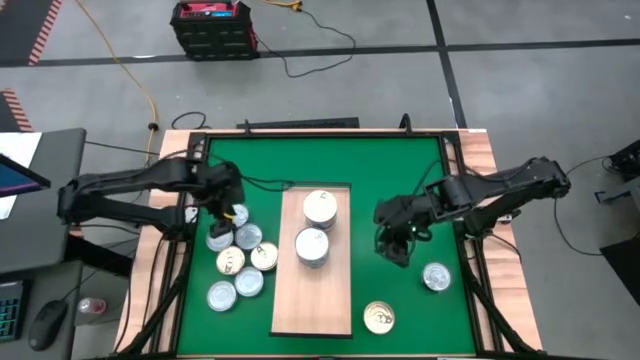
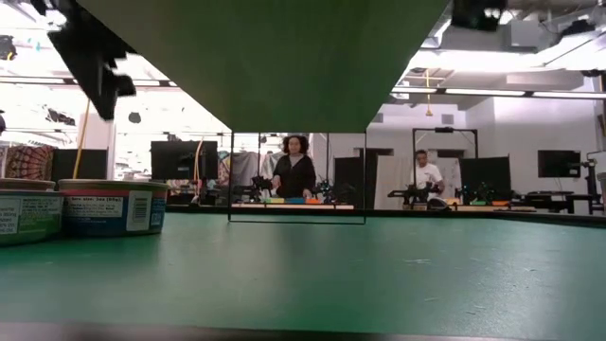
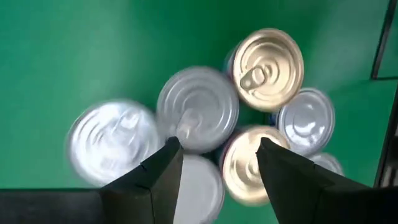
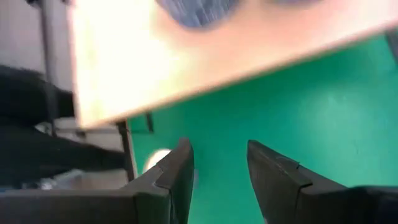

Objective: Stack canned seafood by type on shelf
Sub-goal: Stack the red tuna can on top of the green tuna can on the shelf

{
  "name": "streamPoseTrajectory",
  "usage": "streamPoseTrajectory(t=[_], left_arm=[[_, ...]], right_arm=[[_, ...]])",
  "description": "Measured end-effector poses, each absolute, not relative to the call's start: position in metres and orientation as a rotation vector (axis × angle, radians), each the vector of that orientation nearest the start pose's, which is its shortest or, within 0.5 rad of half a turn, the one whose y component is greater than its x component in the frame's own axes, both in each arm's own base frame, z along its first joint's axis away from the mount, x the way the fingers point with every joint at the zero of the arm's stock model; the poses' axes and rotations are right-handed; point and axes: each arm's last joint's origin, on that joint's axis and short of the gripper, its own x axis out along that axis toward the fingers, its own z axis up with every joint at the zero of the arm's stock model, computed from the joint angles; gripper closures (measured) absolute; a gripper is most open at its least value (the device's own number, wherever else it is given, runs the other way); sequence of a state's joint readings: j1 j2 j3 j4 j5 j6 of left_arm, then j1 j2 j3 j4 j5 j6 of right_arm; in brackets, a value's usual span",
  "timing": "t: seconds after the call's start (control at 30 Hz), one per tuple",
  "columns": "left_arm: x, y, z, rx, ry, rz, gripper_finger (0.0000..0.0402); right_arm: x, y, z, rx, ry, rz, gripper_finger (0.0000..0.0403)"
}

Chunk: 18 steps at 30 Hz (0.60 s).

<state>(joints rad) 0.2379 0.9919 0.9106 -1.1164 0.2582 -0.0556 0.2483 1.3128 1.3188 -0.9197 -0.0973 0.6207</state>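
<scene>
The left gripper [image 1: 231, 212] is hanging with its fingers parted and empty over the cluster of cans [image 1: 236, 266] on the green mat [image 1: 400, 165], left of the shelf [image 1: 312, 300]; its wrist view is looking down on silver and gold lids [image 3: 198, 109]. The right gripper [image 1: 396, 247] is hovering over bare mat just right of the shelf, its fingers also apart and holding nothing. Two can stacks [image 1: 320, 209] are sitting on the shelf. A silver can [image 1: 436, 276] and a gold can [image 1: 379, 318] are lying apart on the right side.
</scene>
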Motion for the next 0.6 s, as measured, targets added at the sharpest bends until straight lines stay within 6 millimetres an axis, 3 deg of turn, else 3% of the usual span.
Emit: streamPoseTrajectory(t=[0.23, 0.43, 0.6], left_arm=[[0.182, 0.037, 0.242, -0.388, 1.125, -0.021, 0.0203], [0.174, 0.06, 0.223, -0.407, 1.15, 0.05, 0.0203], [0.162, 0.09, 0.21, -0.504, 1.164, 0.176, 0.0203]], right_arm=[[0.248, 0.06, 0.385, 0.48, 0.804, -0.052, 0.023], [0.245, 0.057, 0.406, 0.424, 0.732, -0.058, 0.023], [0.244, 0.057, 0.407, 0.37, 0.73, -0.043, 0.023]])
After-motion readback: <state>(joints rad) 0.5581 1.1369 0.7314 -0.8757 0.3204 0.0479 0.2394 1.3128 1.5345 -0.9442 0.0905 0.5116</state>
